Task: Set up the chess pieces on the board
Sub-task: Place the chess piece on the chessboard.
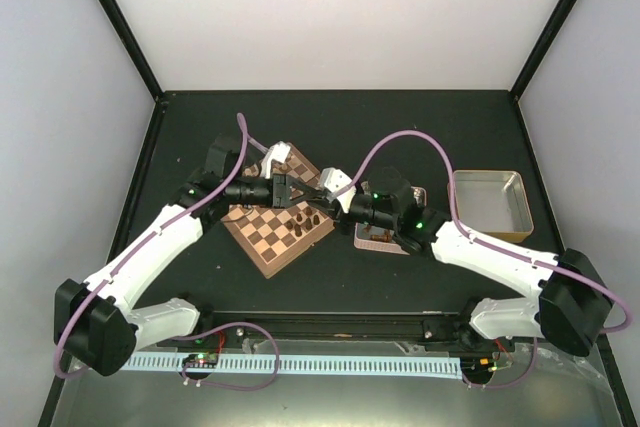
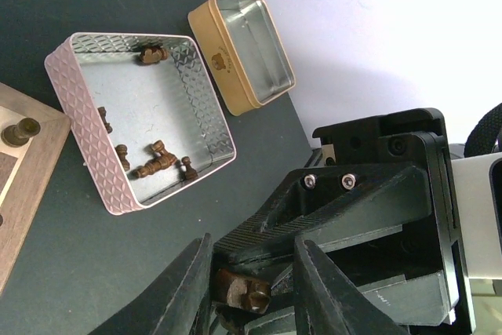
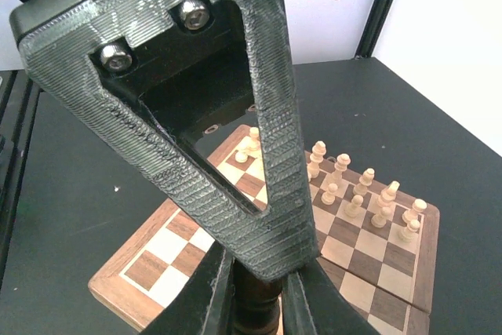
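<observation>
The board (image 1: 268, 245) lies at mid-table, and in the right wrist view (image 3: 169, 245) it carries pale pieces (image 3: 361, 194) on its far side. A few dark chess pieces (image 1: 305, 219) stand on it. My two grippers meet tip to tip above the board. My right gripper (image 3: 257, 297) is shut on a dark chess piece (image 3: 255, 311). My left gripper (image 2: 251, 288) is closed, its fingers (image 2: 188, 288) straddling that same piece (image 2: 245, 292) and the right fingertips. In the top view the left gripper (image 1: 303, 192) and right gripper (image 1: 323, 197) nearly touch.
A pink embossed tin (image 2: 78, 115) holds several loose dark pieces (image 2: 157, 164); in the top view it (image 1: 380, 243) sits under my right arm. An empty gold-sided tin (image 2: 205, 29) lies beyond it, at the table's right (image 1: 490, 237). One brown piece (image 2: 20, 132) stands on the board's corner.
</observation>
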Robot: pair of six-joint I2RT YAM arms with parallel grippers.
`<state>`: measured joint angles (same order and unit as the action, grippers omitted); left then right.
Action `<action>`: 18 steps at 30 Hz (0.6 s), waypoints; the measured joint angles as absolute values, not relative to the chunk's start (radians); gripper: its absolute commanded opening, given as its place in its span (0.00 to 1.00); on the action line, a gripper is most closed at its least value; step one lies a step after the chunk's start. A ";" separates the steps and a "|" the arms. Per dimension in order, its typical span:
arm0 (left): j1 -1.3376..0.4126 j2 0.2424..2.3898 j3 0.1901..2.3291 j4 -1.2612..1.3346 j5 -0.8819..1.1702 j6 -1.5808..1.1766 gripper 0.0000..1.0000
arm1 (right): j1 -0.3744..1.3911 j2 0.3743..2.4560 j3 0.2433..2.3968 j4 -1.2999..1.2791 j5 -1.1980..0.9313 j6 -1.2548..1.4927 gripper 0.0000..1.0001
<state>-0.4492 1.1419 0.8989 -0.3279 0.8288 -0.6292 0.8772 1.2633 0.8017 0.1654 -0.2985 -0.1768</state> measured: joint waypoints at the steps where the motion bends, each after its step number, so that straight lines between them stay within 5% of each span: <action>1: -0.448 1.142 0.899 -0.328 0.828 -0.629 0.02 | 0.879 1.264 0.801 0.168 -0.295 -0.176 0.02; 18: -0.385 1.097 0.847 -0.332 0.778 -0.668 0.01 | 0.917 1.367 0.791 0.327 -0.233 -0.136 0.03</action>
<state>-0.3855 1.0966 0.8474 -0.3325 0.7780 -0.6682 0.9173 1.3674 0.7914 0.3267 -0.2329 -0.1360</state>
